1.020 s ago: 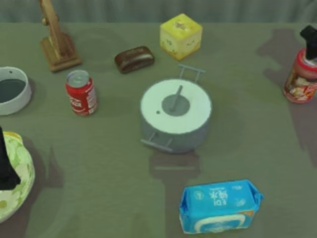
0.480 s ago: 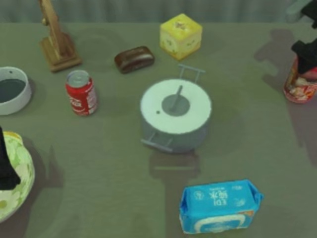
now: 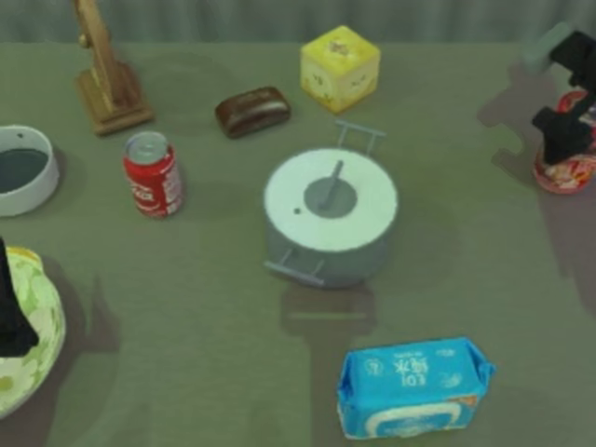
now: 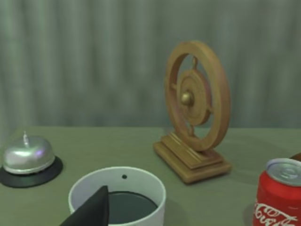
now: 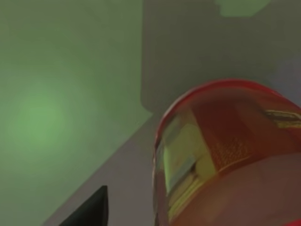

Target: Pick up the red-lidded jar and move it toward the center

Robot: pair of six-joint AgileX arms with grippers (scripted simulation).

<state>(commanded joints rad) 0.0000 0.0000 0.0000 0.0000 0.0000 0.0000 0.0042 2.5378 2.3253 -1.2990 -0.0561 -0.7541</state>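
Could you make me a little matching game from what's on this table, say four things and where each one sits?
Things:
1. red-lidded jar
2. yellow cube
3. blue wipes pack
4. red soda can

Places:
A. near edge, right of centre
B. far right edge, under the right gripper
C. left of the round grey pot
D. far side, behind that pot

Pairs: 1-B, 2-D, 3-A, 4-C

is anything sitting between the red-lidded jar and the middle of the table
No. The red-lidded jar stands at the table's right edge, under the right gripper. The round grey pot with its lid fills the middle itself. The stretch of table between jar and pot looks bare.
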